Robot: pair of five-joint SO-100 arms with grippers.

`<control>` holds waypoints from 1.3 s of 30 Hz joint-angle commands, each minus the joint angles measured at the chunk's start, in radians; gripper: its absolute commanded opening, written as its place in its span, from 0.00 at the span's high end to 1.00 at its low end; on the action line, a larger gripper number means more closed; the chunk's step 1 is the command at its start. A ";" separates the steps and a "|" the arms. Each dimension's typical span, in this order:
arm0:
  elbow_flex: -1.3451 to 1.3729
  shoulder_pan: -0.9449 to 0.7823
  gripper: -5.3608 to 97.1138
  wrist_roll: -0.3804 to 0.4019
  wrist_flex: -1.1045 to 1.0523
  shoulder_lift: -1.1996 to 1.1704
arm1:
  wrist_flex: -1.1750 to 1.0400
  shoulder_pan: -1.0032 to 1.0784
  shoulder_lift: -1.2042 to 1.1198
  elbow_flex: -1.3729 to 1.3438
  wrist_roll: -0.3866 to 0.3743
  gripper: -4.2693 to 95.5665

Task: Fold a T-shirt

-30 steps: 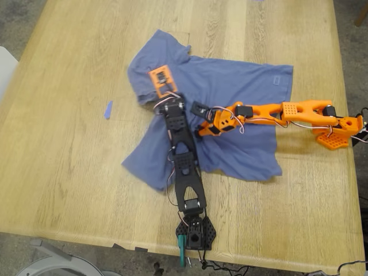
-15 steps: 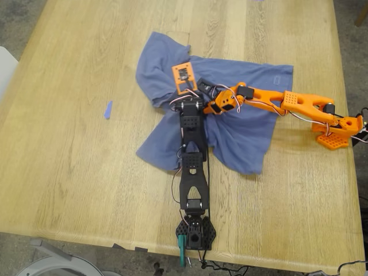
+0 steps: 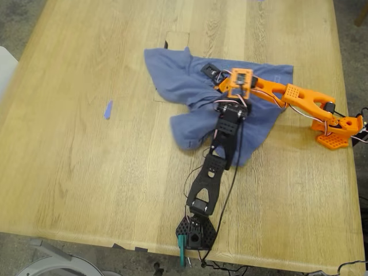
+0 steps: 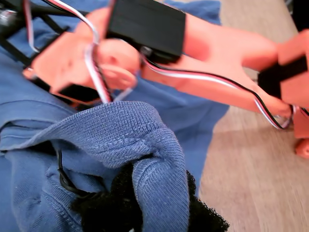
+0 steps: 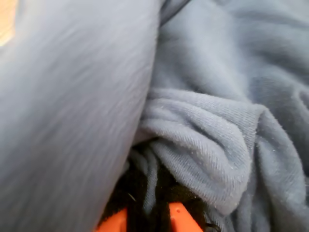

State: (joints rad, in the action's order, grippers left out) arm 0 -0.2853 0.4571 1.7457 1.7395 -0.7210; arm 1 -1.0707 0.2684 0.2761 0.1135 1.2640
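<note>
The slate-blue T-shirt [image 3: 172,72] lies bunched on the wooden table [image 3: 86,161], its part on the exterior view's left pulled over the rest. No print shows. My first gripper [image 3: 238,86], on the black arm, is shut on a ribbed fold of the shirt [image 4: 145,145] over the shirt's middle. The orange arm crosses close in front of it in the first wrist view [image 4: 217,53]. My second gripper [image 3: 211,71], on the orange arm, is shut on a gathered fold of cloth [image 5: 203,145] just beside it. Its orange fingertips [image 5: 181,217] show with cloth between them.
A small blue scrap [image 3: 108,109] lies on the table at the exterior view's left. A thin square outline [image 3: 176,40] is marked behind the shirt. The orange base [image 3: 333,135] stands at the right edge, the black base [image 3: 195,233] at the front edge.
Both grippers moved toward the exterior view's right, dragging the shirt's left and front parts over its middle. The shirt went from spread out to bunched.
</note>
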 commanded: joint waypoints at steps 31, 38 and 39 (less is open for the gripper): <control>-0.043 0.210 0.77 -0.012 -0.451 0.583 | -0.092 0.061 0.143 0.017 -0.018 0.96; -0.043 0.204 0.40 -0.021 -0.428 0.588 | -0.112 0.058 0.152 0.017 -0.017 0.96; -0.043 0.199 0.37 -0.020 -0.426 0.591 | -0.112 0.057 0.153 0.017 -0.017 0.96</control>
State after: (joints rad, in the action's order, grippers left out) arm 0 -0.2930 0.6673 1.7303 1.2901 -0.1150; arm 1 -1.1812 0.3053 0.3237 0.1120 1.2533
